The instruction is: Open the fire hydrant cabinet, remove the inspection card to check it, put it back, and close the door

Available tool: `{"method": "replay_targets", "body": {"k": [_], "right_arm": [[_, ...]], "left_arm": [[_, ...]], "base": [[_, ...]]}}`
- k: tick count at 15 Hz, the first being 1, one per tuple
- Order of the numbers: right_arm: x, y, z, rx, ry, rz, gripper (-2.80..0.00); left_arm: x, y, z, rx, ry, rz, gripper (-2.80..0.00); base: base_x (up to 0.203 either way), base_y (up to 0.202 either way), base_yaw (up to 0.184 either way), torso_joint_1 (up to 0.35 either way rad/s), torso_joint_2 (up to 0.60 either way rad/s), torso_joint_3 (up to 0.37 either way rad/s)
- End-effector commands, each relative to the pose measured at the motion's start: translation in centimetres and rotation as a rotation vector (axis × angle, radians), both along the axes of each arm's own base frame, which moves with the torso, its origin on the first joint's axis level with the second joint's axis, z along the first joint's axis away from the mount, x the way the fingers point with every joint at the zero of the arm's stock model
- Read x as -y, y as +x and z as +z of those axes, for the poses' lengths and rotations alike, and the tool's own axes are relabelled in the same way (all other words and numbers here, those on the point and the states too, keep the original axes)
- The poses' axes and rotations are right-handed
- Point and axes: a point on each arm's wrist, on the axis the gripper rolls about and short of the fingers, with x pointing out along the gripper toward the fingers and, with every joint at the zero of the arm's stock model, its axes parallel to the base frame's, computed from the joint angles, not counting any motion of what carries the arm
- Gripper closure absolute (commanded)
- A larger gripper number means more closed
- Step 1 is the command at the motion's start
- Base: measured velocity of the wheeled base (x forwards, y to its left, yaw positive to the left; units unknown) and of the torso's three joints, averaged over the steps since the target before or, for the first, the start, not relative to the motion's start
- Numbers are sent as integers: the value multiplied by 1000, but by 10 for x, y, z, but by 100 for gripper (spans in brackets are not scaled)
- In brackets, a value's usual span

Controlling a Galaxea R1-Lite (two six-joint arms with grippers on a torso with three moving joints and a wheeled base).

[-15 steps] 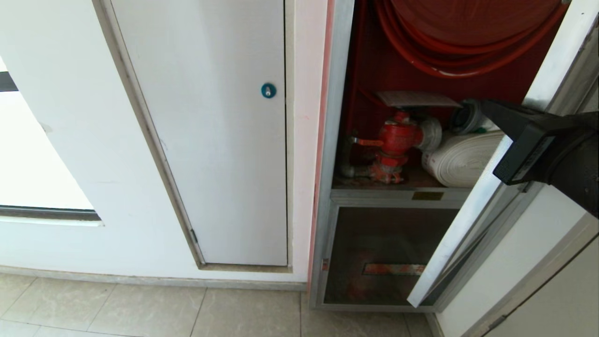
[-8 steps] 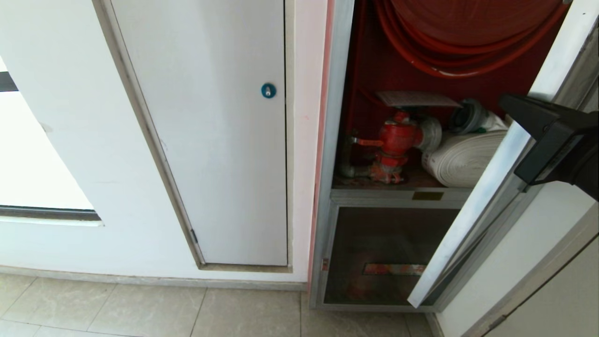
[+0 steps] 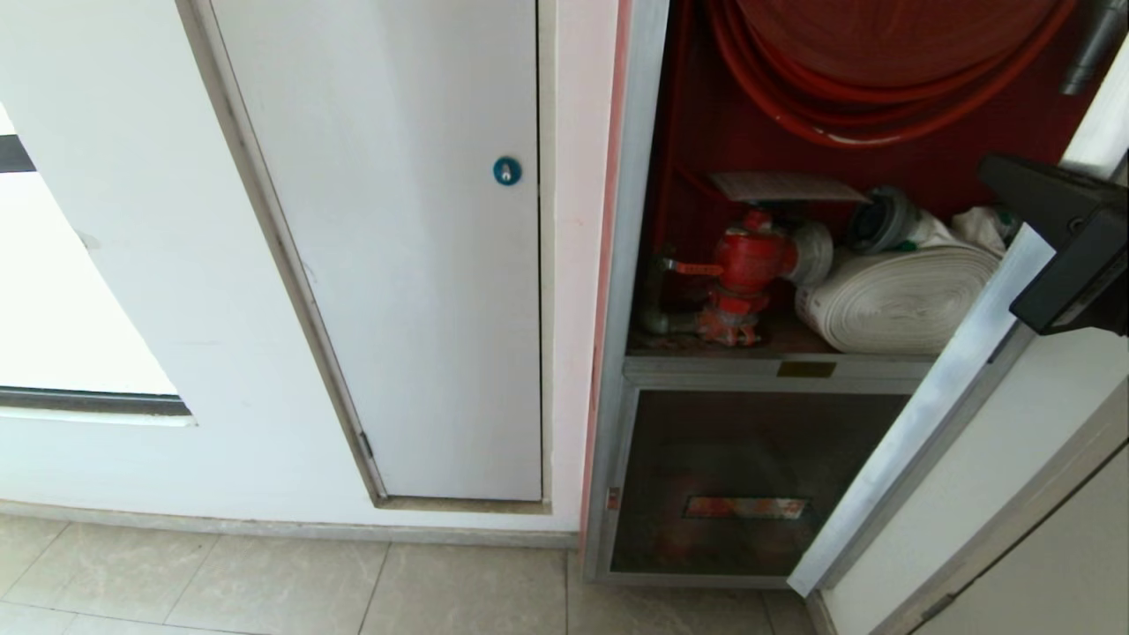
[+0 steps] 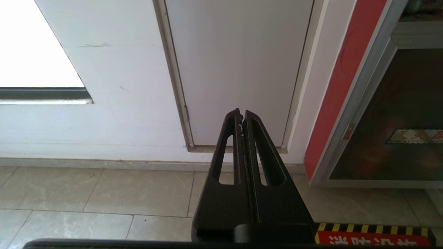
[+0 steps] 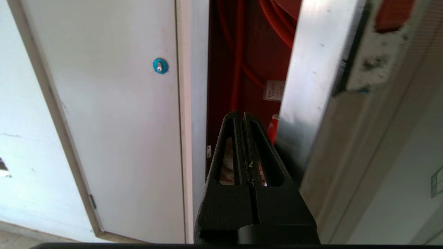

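Right gripper [image 3: 1001,176] at the edge of the swung-open door [image 3: 926,414] of the fire hydrant cabinet [image 3: 631,265] — fingers pressed together, holding nothing.

The inspection card [image 3: 785,186] lies flat above the red valve [image 3: 745,260], beside the white rolled hose [image 3: 895,300]; left gripper [image 4: 242,116] — also closed, empty — points at the white door panel.

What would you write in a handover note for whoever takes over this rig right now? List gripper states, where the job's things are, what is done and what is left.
Right gripper: shut, empty, beside the door's silver edge.
Left gripper: shut, empty, parked facing the white panel, away from the work.
Fire hydrant cabinet: door swung partly open.
Inspection card: lying flat above the red valve, beside the white rolled hose.
Done: door opened.
Left: take out the card, check it, put it back, close the door.
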Motion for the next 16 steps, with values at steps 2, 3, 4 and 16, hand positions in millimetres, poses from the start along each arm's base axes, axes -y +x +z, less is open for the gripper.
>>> {"method": "replay_targets", "body": {"k": [2, 3, 4, 16], "right_arm": [[5, -4, 1, 4, 17, -37, 0], [7, -5, -1, -2, 7, -62, 0], [9, -7, -2, -3, 4, -77, 0], [36, -35, -3, 25, 25, -158, 0]], "left_arm": [[0, 1, -4, -14, 0, 0, 0], [0, 1, -4, -14, 0, 0, 0], [0, 1, -4, -15, 0, 0, 0], [0, 1, -4, -15, 0, 0, 0]], "base": [[0, 0, 0, 0, 0, 0], [0, 0, 0, 0, 0, 0], [0, 0, 0, 0, 0, 0], [0, 0, 0, 0, 0, 0]]}}
